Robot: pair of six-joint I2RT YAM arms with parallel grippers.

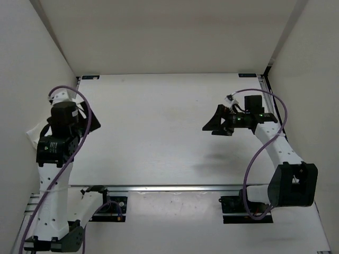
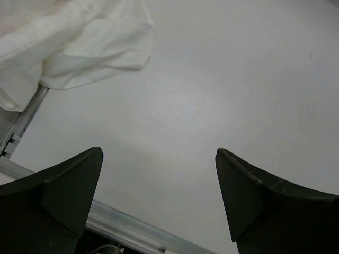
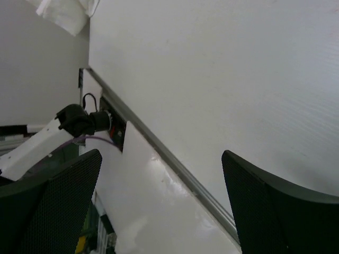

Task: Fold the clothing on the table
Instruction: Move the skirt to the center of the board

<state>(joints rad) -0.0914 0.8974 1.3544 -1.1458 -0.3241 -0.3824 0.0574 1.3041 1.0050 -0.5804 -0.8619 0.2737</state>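
Table (image 1: 159, 121): flat, white, bare over nearly its whole surface, with faint scuffs only. White panels (image 1: 159, 32) close it in on the left, far and right sides. Black brackets (image 1: 246, 75) sit at both far corners, and a silver rail (image 1: 175, 187) runs along the near edge. Clothing (image 2: 69, 42): white and bunched in loose folds at the left edge of the table, with part of it lying over that edge and its side rail. It is not spread flat and nothing is touching it. Left gripper (image 2: 159, 153): jaws wide apart and holding nothing. It hangs above the table just inside the left edge, close to the clothing but apart from it. Right gripper (image 3: 161, 156): jaws likewise wide apart and empty. It is raised over the right half of the table and points toward the left edge, well apart from the clothing. The centre, the far edge and the near edge are unobstructed. Both arm bases stand beyond the near rail.
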